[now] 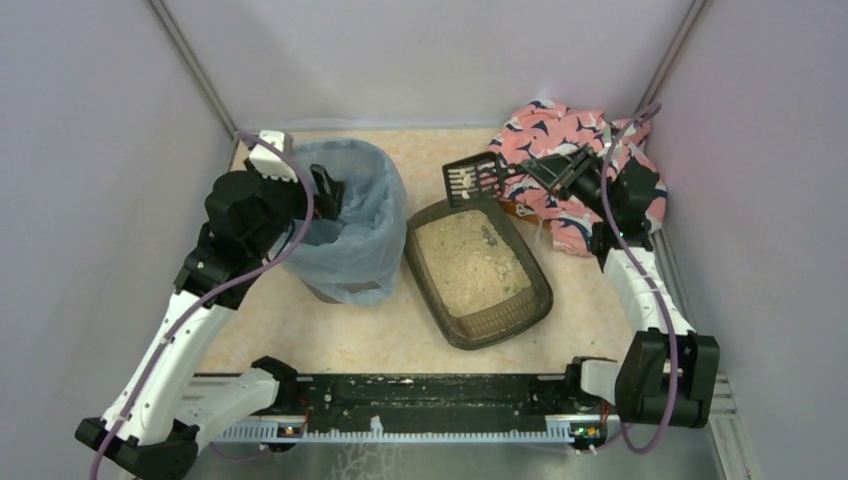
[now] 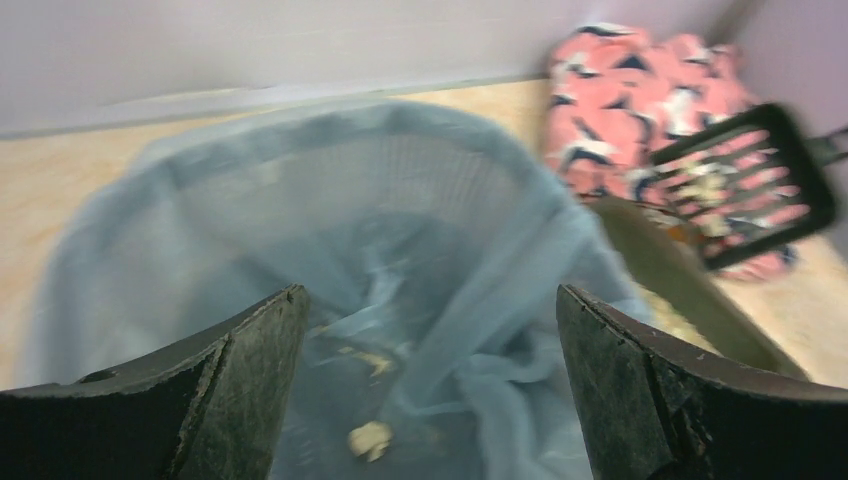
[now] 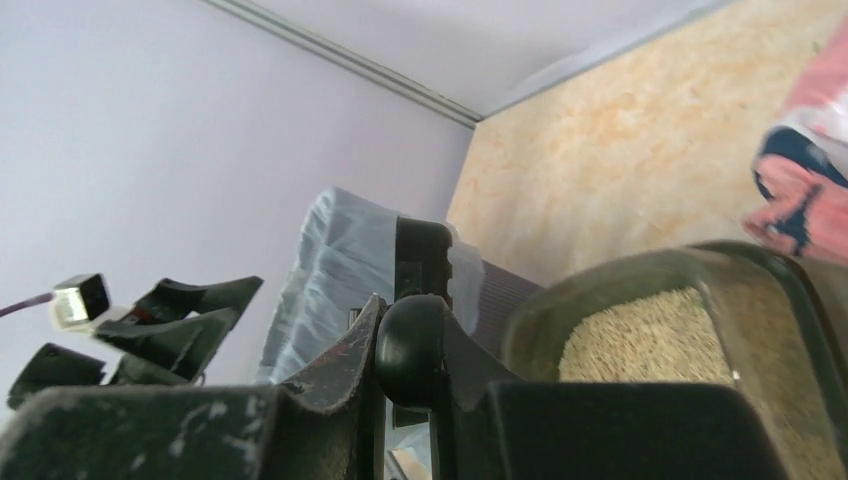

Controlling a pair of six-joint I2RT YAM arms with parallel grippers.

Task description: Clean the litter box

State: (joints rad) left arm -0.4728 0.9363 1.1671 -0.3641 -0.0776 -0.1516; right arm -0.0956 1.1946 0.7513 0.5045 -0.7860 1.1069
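The worktop (image 1: 330, 340) is a beige speckled board walled on three sides, and everything on it sits where both my arms can reach.

The round bin (image 1: 350, 215), lined with a translucent blue bag, stands toward the far left corner. My left gripper (image 2: 430, 300) hovers over its mouth with its jaws spread wide and nothing between them. I judge it is there to keep the bag open, or simply to stay clear of the tipping path. At the bottom of the bag lies at least one pale lump (image 2: 368, 438).

The litter box (image 1: 478, 270) rests near the middle of the worktop, just beside the bin on its right and angled so one short end points at the far edge. It is close enough that a load has only a short way to travel. The beige litter looks fairly even, with a dark speck or two near the far end.

A pink patterned cloth (image 1: 570, 150) is bunched in the far right corner, under my right arm.

My right gripper (image 3: 410, 345) is clamped on the handle of the black slotted scoop (image 2: 745, 185). It holds the head roughly level above the box's far end, so loose grains would fall back in. The left wrist view is blurred, but pale clumps seem to sit on the slots. The next move, I reckon, is a carry leftward to the bin.
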